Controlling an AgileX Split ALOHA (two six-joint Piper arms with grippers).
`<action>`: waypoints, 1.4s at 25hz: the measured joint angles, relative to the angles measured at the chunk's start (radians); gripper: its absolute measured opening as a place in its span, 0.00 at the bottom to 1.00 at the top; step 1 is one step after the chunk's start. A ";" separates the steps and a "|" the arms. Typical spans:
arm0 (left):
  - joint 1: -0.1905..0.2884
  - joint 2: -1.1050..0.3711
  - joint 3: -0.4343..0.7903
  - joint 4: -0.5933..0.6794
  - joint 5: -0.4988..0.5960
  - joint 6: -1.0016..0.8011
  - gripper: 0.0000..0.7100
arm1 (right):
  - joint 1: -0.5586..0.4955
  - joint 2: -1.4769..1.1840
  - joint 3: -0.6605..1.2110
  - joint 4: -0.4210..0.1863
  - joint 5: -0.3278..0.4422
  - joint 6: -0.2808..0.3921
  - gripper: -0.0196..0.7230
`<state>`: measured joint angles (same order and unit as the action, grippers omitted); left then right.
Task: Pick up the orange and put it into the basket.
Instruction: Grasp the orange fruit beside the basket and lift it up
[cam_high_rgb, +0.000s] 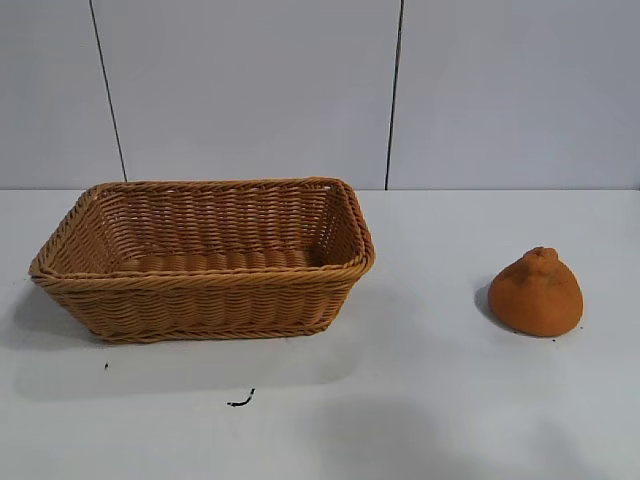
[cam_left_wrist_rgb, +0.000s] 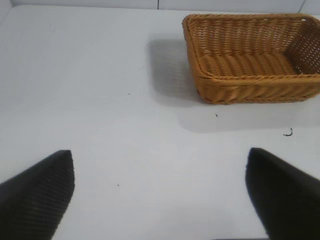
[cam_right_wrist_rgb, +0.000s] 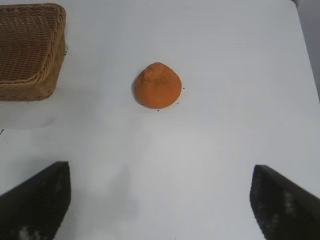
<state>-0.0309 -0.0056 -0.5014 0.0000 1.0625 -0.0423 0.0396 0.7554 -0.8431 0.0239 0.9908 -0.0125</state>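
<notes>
From my remote station: the rough, knobby-topped orange (cam_high_rgb: 537, 293) sat well apart from the basket (cam_high_rgb: 200, 283); both grippers, left (cam_left_wrist_rgb: 160, 192) and right (cam_right_wrist_rgb: 160, 197), hung spread; a tiny, perhaps ink, mark (cam_high_rgb: 240, 400) was unreadable.

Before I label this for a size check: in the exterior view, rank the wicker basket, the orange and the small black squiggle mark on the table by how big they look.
1. Wicker basket, by far the largest.
2. Orange, much smaller, sitting apart to the basket's right.
3. Black squiggle mark, tiny, on the table in front of the basket.
</notes>
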 joint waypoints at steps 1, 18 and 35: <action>0.000 0.000 0.000 0.000 0.001 0.000 0.94 | 0.000 0.061 -0.036 0.006 0.003 0.002 0.93; 0.000 0.000 0.000 0.000 0.001 0.000 0.94 | 0.000 1.002 -0.575 0.107 0.072 0.002 0.93; 0.000 0.000 0.000 0.000 0.001 0.000 0.94 | 0.000 1.382 -0.601 0.060 -0.009 0.047 0.93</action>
<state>-0.0309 -0.0056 -0.5014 0.0000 1.0633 -0.0423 0.0396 2.1378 -1.4445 0.0844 0.9815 0.0348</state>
